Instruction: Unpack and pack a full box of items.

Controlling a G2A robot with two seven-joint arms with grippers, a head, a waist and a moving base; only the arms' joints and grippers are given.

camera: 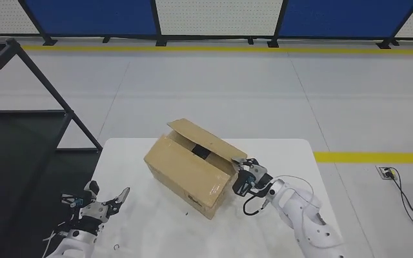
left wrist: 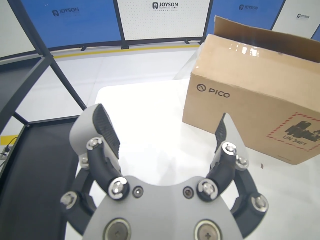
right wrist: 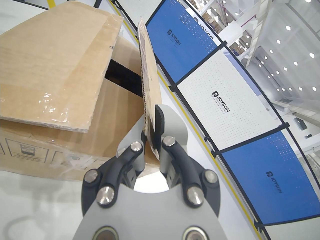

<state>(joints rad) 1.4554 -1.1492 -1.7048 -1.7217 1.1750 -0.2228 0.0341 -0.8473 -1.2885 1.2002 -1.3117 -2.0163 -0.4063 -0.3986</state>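
A brown cardboard box point(camera: 184, 174) stands at the middle of the white table point(camera: 284, 155), turned at an angle to its edges. The right gripper point(right wrist: 152, 123), just right of the box, is pinched narrowly on the right end of the box's raised far flap point(right wrist: 148, 76). One of its fingers is mostly hidden behind the cardboard. The near flap point(right wrist: 57, 76) lies almost flat over the top, with wrinkled clear tape along its edge. Between the two flaps is a dark gap point(right wrist: 122, 76), and the contents cannot be made out. The left gripper point(left wrist: 162, 126) hangs with its fingers spread wide and holding nothing, over the near left part of the table, well apart from the box. In its wrist view the box is cut off at the edge.
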